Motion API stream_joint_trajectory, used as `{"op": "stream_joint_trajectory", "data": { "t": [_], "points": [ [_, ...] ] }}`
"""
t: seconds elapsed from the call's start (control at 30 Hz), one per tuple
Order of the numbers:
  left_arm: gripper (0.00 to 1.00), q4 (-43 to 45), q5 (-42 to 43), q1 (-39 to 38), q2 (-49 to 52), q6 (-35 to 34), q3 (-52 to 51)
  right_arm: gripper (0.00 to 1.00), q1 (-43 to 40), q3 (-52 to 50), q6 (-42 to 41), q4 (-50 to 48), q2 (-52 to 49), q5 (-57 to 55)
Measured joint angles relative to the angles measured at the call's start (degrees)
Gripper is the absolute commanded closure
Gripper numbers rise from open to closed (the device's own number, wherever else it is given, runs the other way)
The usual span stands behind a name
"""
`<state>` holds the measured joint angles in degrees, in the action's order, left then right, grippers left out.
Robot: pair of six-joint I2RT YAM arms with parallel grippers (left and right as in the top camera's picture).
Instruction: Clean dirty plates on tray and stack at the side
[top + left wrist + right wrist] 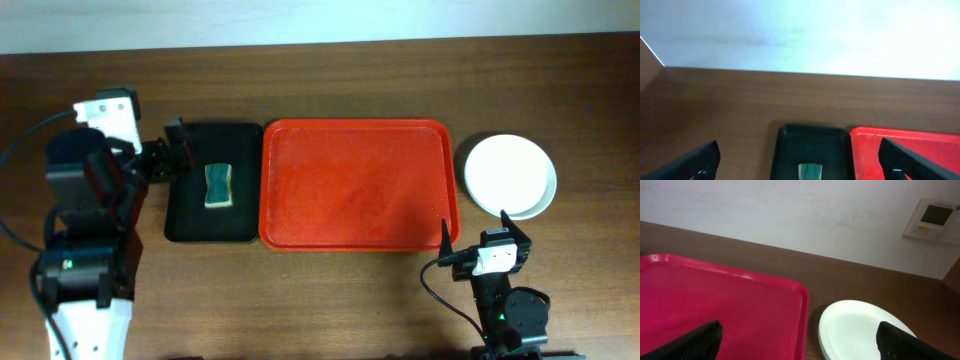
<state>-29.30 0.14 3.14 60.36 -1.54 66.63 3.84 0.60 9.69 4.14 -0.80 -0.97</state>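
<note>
The red tray [355,185] lies in the middle of the table with nothing on it. To its right a clean white plate sits on the wood. My right gripper [476,230] hovers open near the tray's front right corner, just short of the plate. In the right wrist view the gripper [802,345] straddles the tray's rim [805,305] and the white plate [860,330]. My left gripper [177,146] stands open at the left edge of the black tray; in the left wrist view it [805,167] holds nothing.
A small black tray [190,215] left of the red one holds a green sponge [218,186], also seen as the sponge [810,171] on the black tray [790,150] in the left wrist view. A white wall runs behind the table.
</note>
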Motion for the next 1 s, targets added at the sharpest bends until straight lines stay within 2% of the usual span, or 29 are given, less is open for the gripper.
{"op": "stream_joint_trajectory", "data": {
  "t": [0.7, 1.0],
  "points": [
    [0.01, 0.0, 0.0, 0.0, -15.5, 0.0, 0.0, 0.01, 0.0, 0.0, 0.0, 0.0, 0.0, 0.0],
    [0.01, -12.4, 0.0, 0.0, -20.7, 0.0, -0.4, 0.01, 0.0, 0.0, 0.0, 0.0, 0.0, 0.0]
  ]
}}
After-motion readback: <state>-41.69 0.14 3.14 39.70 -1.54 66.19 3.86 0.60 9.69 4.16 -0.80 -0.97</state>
